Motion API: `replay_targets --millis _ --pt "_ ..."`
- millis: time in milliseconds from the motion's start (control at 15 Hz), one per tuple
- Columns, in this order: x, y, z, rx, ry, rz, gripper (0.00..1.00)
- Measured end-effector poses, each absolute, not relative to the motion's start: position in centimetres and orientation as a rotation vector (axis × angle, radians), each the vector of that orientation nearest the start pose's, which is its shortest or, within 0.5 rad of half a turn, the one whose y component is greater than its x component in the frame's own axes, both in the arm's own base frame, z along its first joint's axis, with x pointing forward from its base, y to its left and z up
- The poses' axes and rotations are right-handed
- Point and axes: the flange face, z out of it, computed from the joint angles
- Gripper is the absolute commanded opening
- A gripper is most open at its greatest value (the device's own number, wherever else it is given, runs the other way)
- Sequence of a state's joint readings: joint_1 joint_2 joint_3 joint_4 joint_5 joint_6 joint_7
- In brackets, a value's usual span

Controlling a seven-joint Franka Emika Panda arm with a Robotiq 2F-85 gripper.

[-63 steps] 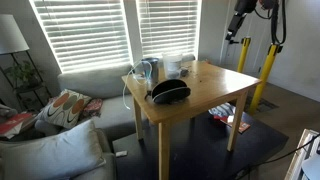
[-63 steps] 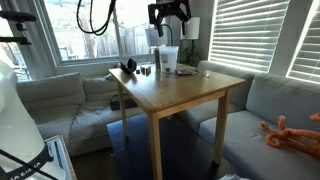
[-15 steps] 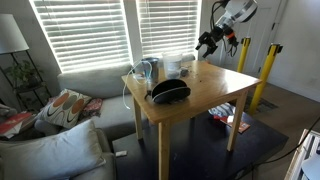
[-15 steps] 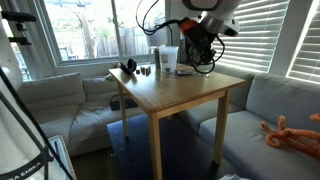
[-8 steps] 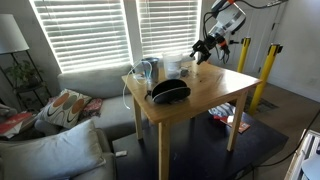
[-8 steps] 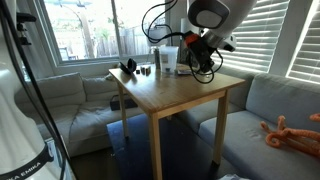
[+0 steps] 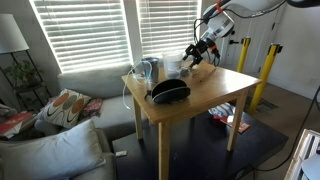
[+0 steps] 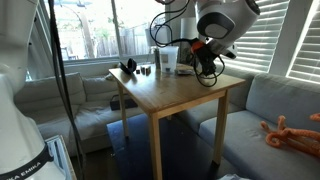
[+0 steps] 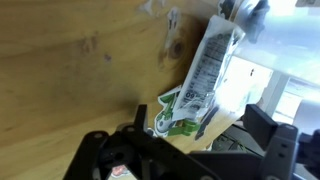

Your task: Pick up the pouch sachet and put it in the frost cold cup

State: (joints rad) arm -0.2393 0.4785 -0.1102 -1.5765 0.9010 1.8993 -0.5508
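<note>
The pouch sachet (image 9: 205, 75) is a flat pale packet with black print and a green patch. It lies on the wooden table in the wrist view. My gripper (image 9: 185, 150) is open and empty, its dark fingers either side just short of the sachet's near end. In both exterior views the gripper (image 7: 195, 55) (image 8: 200, 62) hangs low over the table's far side. The frost cold cup (image 7: 150, 70) (image 8: 167, 58) stands upright, tall and translucent, a short way from the gripper. The sachet is small but can be made out in the second exterior view.
A wide black bowl-shaped object (image 7: 170, 90) sits near the table edge. The sachet lies between the cup and the gripper. A pale bright object (image 9: 270, 40) lies just past the sachet. Sofas surround the wooden table (image 8: 180, 95).
The arm has come down from high above and moved in over the table's far side, close to the cup. The gripper has stayed open.
</note>
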Motion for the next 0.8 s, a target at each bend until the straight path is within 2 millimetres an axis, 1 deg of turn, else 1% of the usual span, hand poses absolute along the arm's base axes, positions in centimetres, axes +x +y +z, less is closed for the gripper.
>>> replay_targets --millis 67,133,200,267,333,400,533,600,667,733,800 --pt "66.7 -16.9 37.1 -2.359 0.195 -0.261 0.83" --pt "67.2 -17.0 36.9 -2.353 0.195 -0.252 0.84" --pt "67.6 -16.9 36.7 -2.345 0.195 -0.243 0.80" --pt "68.0 -16.8 36.6 -2.337 0.197 -0.231 0.83" --pt "68.4 -16.7 36.6 -2.328 0.199 -0.217 0.81" --pt "68.8 -16.5 36.5 -2.321 0.200 -0.202 0.82" --pt "69.4 -15.9 36.2 -2.308 0.201 -0.165 0.78" --pt "69.7 -15.7 36.1 -2.302 0.202 -0.149 0.74" --pt "70.0 -15.4 36.1 -2.297 0.202 -0.133 0.73" --pt "70.2 -15.2 36.0 -2.292 0.203 -0.120 0.70" --pt "70.4 -15.1 36.0 -2.290 0.202 -0.111 0.69"
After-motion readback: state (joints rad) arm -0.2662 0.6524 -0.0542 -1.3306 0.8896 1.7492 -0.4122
